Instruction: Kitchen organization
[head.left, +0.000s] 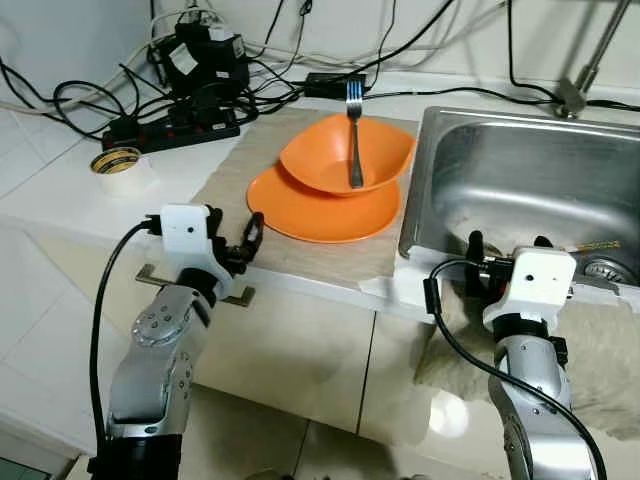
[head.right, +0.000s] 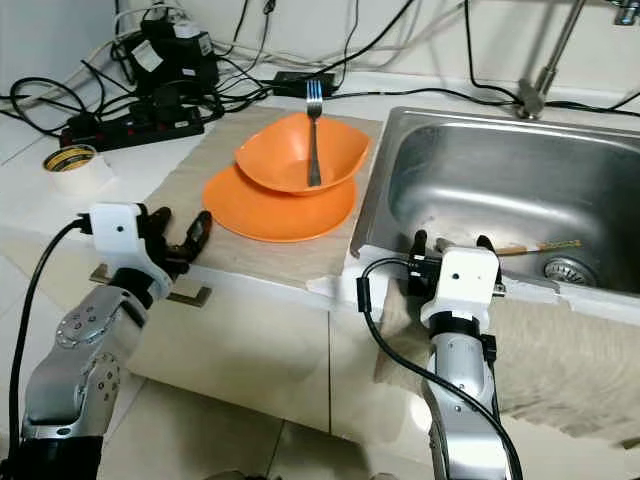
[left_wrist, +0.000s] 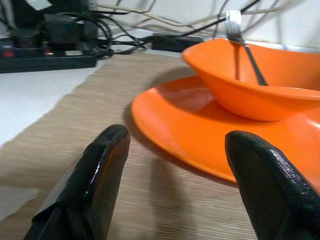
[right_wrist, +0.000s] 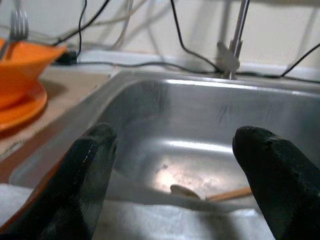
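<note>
Dishes wait on a woven mat (head.left: 300, 250) beside the sink (head.left: 520, 170): an orange bowl (head.left: 345, 150) sits on an orange plate (head.left: 320, 210), with a fork (head.left: 354, 135) standing in the bowl, its handle running from 12 o'clock down toward 6 in the head view, tines up at the far rim. The left gripper (head.left: 240, 245) hovers at the counter's front edge, fingers spread and holding nothing. From it the plate lies between 2 and 3 o'clock, just beyond the fingertips; this arm is plainly the nearer one to the stack, and any reach would go rightward and slightly forward, probably with the plate's near rim as the first contact. The right gripper (head.right: 452, 245) hangs at the sink's front lip, likewise parted and empty, facing into the basin, where a wooden spoon (right_wrist: 210, 194) lies near the drain (head.right: 568, 268). The spoon is partly hidden behind the right gripper, so its full length is hard to judge. At 10 o'clock from the plate sit a power strip (head.left: 180, 125) in tangled cables and a roll of tape (head.left: 118, 170). The faucet (head.left: 585, 70) is cut off at the frame's top.
</note>
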